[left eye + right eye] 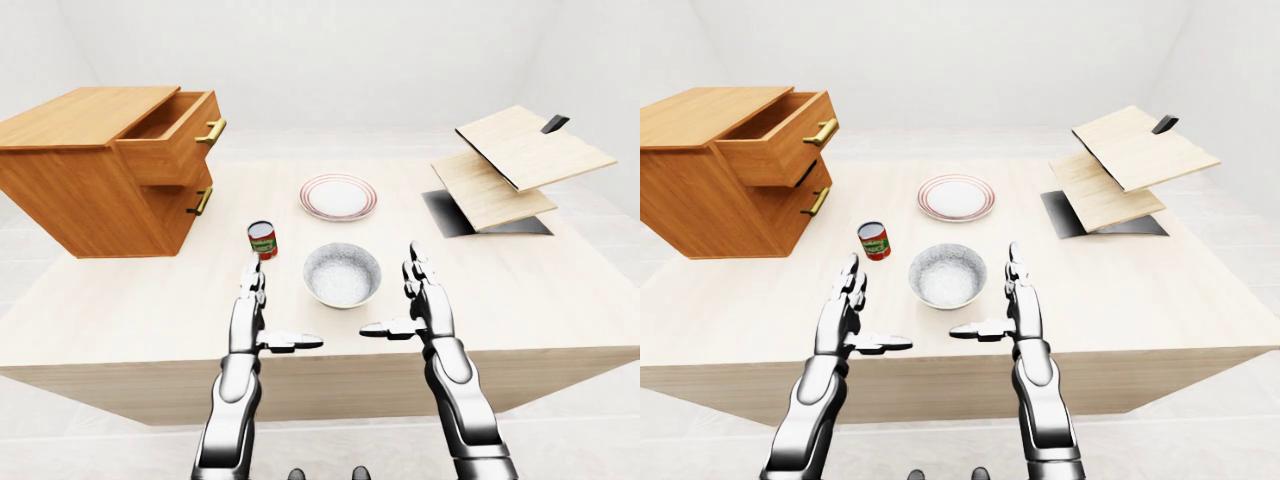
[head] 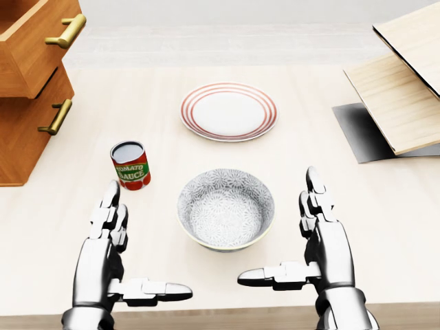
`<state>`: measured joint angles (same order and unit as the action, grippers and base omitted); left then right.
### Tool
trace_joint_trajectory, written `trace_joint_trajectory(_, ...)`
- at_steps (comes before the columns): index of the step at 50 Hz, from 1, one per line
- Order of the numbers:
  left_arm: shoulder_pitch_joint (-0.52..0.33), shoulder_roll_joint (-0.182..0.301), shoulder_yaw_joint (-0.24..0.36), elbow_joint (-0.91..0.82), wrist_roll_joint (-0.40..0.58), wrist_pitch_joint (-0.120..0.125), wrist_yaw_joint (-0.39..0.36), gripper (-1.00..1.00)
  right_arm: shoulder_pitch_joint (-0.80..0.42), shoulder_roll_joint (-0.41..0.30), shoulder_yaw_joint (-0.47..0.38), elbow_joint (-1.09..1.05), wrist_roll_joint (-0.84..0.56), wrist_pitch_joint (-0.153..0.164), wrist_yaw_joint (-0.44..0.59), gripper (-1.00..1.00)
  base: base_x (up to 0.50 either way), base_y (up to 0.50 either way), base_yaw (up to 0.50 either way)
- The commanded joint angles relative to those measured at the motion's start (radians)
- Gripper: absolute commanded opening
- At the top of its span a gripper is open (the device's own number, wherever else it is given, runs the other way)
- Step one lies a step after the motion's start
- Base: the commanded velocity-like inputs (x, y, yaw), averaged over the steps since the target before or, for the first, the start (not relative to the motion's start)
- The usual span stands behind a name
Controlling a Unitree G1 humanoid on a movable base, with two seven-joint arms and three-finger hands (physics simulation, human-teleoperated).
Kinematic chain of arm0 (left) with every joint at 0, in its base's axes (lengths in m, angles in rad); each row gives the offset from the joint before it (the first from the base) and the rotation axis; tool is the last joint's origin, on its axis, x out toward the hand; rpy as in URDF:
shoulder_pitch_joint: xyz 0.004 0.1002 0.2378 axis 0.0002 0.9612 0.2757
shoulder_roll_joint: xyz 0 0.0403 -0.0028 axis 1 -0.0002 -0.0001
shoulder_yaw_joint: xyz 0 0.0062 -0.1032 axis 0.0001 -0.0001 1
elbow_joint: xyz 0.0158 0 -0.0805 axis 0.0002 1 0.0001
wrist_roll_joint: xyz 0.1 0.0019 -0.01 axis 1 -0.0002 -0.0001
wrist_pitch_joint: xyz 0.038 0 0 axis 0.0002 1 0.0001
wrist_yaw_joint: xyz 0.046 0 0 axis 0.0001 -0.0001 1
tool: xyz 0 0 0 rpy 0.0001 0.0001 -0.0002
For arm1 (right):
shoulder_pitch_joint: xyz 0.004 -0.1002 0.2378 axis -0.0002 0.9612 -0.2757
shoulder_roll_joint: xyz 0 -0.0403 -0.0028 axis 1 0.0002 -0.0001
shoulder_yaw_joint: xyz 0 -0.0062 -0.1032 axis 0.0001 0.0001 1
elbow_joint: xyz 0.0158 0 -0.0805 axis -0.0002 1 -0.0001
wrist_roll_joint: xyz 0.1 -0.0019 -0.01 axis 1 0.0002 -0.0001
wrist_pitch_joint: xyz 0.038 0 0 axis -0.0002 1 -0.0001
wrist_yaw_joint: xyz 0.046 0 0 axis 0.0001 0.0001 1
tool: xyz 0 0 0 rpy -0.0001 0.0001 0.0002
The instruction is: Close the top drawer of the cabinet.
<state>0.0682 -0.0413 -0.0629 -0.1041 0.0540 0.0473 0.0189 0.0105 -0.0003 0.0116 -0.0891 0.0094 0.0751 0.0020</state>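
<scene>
Nearest, the left hand and right hand flank the bowl, fingers spread wide, holding nothing. Beyond the bowl, toward the left-eye view's upper left, the cabinet shows its top drawer pulled out, perhaps halfway.
</scene>
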Motion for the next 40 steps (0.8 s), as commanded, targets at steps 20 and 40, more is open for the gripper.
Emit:
trace_joint_trajectory(20,-0.044,0.056,0.081,0.047,-0.048,-0.032,-0.059,1.00,0.045,-0.015,-0.036,-0.058,0.031,-0.046,0.073,1.00,0.00,0.00,0.00)
trace_joint_trajectory(40,0.094,0.042,0.060,-0.343,0.019,-0.027,-0.034,1.00,0.127,-0.003,-0.072,-0.396,0.152,0.012,0.094,1.00,0.00,0.00,0.00)
